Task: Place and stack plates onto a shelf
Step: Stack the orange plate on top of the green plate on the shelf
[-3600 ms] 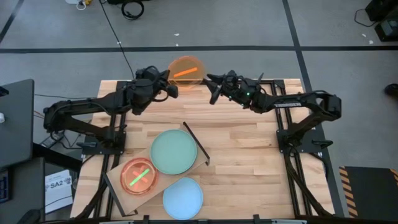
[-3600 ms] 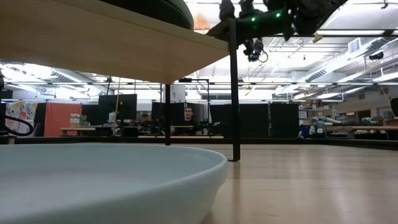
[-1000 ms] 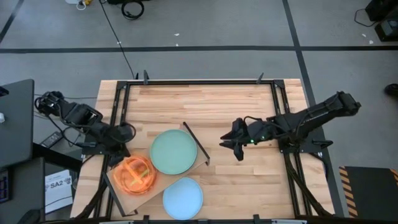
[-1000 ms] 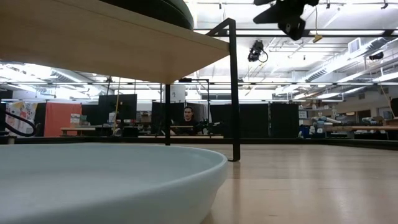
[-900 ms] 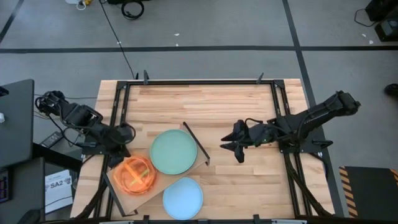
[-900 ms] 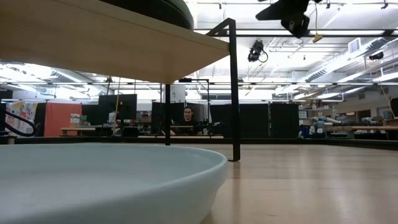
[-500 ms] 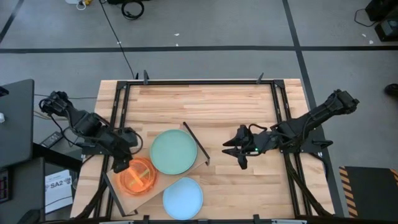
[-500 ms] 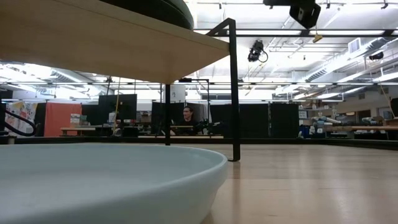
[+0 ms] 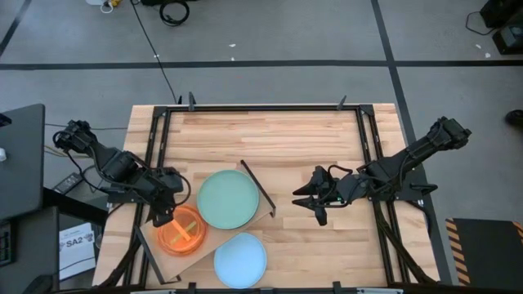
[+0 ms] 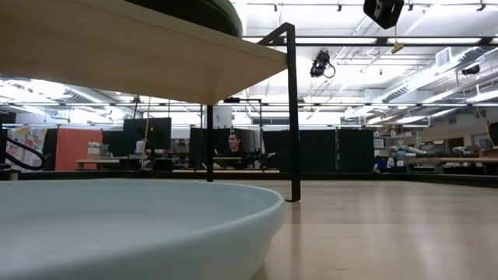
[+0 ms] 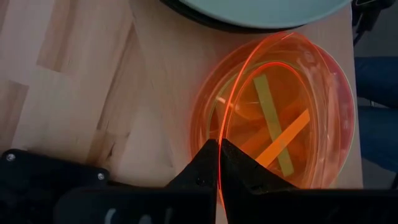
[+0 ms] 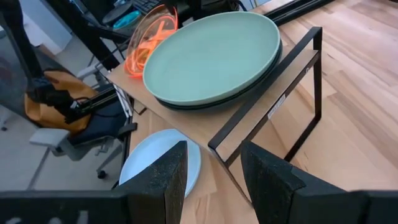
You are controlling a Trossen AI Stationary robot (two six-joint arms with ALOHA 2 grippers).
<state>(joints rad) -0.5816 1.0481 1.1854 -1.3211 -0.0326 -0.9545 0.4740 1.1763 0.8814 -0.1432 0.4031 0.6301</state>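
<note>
My left gripper (image 9: 166, 214) is shut on a small translucent orange plate (image 9: 181, 230) at the shelf's left end. Below it a small pinkish translucent plate (image 11: 317, 112) lies flat on the pale shelf board (image 9: 150, 238). A large mint-green plate (image 9: 229, 198) rests on a black plate (image 12: 214, 101) on the same board, beside the black bar frame (image 9: 258, 189). A light-blue plate (image 9: 240, 260) lies on the table at the shelf's near side. My right gripper (image 9: 308, 201) is open, hanging above the table right of the shelf. My left gripper pinches the orange plate's rim (image 11: 220, 142) between its two fingers, coming from the table's left side and slanting down. The plate stands tilted on edge (image 12: 151, 32). Its lower side is on the pinkish plate on the shelf.
Bare slatted tabletop (image 9: 270, 143) lies far of and right of the shelf. The shelf's black leg (image 10: 293, 117) stands on the table. The table's black frame rails (image 9: 368, 147) run along both sides. People sit in the room beyond (image 10: 233, 148).
My left gripper has moved toward the table's near edge and down, still shut on the orange plate, which has tipped lower over the pinkish plate on the shelf. My right gripper has moved well toward the table's near edge and slightly right and down.
</note>
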